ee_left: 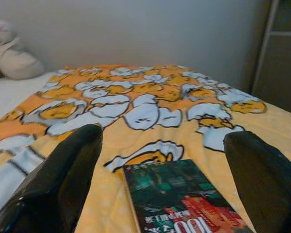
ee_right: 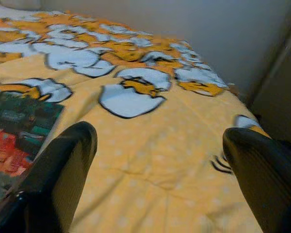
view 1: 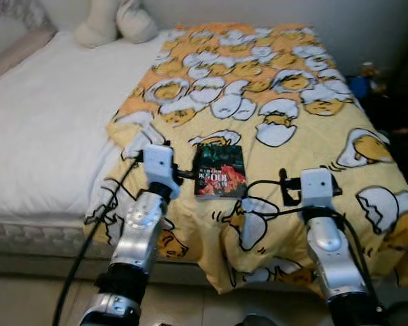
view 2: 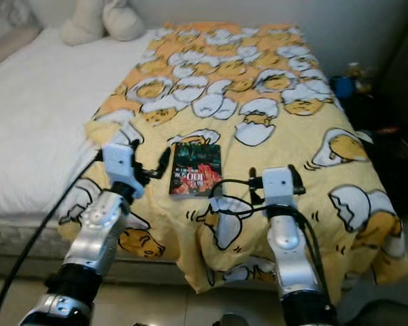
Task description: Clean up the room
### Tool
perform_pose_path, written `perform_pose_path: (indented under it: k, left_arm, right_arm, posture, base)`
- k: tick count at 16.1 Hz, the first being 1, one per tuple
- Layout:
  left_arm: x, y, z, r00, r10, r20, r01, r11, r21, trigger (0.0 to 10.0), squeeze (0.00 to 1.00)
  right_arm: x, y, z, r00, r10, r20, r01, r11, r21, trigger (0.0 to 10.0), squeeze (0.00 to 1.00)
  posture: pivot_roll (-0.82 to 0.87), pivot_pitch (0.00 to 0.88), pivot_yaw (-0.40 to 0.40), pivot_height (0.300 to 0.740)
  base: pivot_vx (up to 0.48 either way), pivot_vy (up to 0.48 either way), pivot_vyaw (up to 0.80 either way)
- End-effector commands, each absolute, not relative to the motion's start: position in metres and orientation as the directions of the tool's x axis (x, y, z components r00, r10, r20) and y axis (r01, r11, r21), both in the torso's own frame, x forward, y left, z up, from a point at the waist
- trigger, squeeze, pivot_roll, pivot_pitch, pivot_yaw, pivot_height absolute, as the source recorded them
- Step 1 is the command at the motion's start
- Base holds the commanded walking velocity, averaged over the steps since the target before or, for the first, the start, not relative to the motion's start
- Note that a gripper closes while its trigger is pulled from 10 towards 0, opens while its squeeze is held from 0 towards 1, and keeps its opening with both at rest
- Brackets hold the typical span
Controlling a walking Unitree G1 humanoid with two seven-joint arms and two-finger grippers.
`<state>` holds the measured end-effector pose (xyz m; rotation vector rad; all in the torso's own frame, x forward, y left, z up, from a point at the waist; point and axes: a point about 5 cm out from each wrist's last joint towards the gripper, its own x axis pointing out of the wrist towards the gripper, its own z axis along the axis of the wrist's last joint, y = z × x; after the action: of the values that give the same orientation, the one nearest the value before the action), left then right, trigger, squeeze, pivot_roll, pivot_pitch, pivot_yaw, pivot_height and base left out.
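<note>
Lying lengthwise at frame centre on the blanket (view 1: 313,136), the book (view 1: 219,170) sits just right of the spread-fingered left gripper (view 1: 183,174), nearer than the equally spread right gripper (view 1: 283,187).

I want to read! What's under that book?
The book lies flat on the yellow egg blanket. The blanket covers the bed there, so what is underneath it can't be seen.

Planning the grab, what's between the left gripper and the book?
Nothing but bare yellow blanket. In the left wrist view the book lies just ahead of the open left gripper.
</note>
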<state>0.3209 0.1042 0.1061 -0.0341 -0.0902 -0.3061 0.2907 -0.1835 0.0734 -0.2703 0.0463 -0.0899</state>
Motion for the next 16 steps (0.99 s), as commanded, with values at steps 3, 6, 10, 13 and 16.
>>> perform_pose_path:
  k: [3, 6, 10, 13, 16]
  left_arm:
    - [0.3288, 0.1113, 0.1105, 0.961, -0.26, 0.09, 0.262, 0.965, -0.006, 10.0, 0.0]
    - [0.328, 0.1113, 0.1146, 0.95, -0.284, 0.126, 0.29, 0.957, -0.03, 10.0, 0.0]
    - [0.327, 0.1084, 0.1154, 0.949, -0.285, 0.133, 0.291, 0.956, -0.029, 10.0, 0.0]
    - [0.3268, 0.1123, 0.1122, 0.96, -0.254, 0.119, 0.263, 0.962, -0.073, 10.0, 0.0]
    - [0.3255, 0.1125, 0.1105, 0.962, -0.247, 0.114, 0.258, 0.962, -0.09, 10.0, 0.0]
  right_arm:
    - [0.2942, -0.1818, 0.0782, 0.996, -0.089, -0.014, 0.083, 0.965, -0.25, 10.0, 0.0]
    - [0.296, -0.1796, 0.0797, 0.997, -0.081, -0.008, 0.076, 0.966, -0.249, 10.0, 0.0]
    - [0.2937, -0.175, 0.0786, 0.997, -0.074, -0.005, 0.071, 0.969, -0.239, 10.0, 0.0]
    - [0.2943, -0.1768, 0.0786, 0.997, -0.077, -0.009, 0.072, 0.969, -0.238, 10.0, 0.0]
    - [0.2972, -0.1776, 0.0806, 0.997, -0.078, -0.008, 0.074, 0.969, -0.235, 10.0, 0.0]
  posture:
    - [-0.2, 0.0, 0.084, 0.723]
    - [-0.2, 0.0, 0.09, 0.723]
    - [-0.2, 0.0, 0.09, 0.723]
    - [-0.19, 0.0, 0.084, 0.723]
    - [-0.19, 0.0, 0.079, 0.723]
  base:
    - [0.0, 0.0, -0.23]
    - [0.0, 0.0, 0.0]
    - [0.406, 0.144, 0.0]
    - [0.419, 0.092, 0.0]
    - [0.386, 0.285, 0.0]
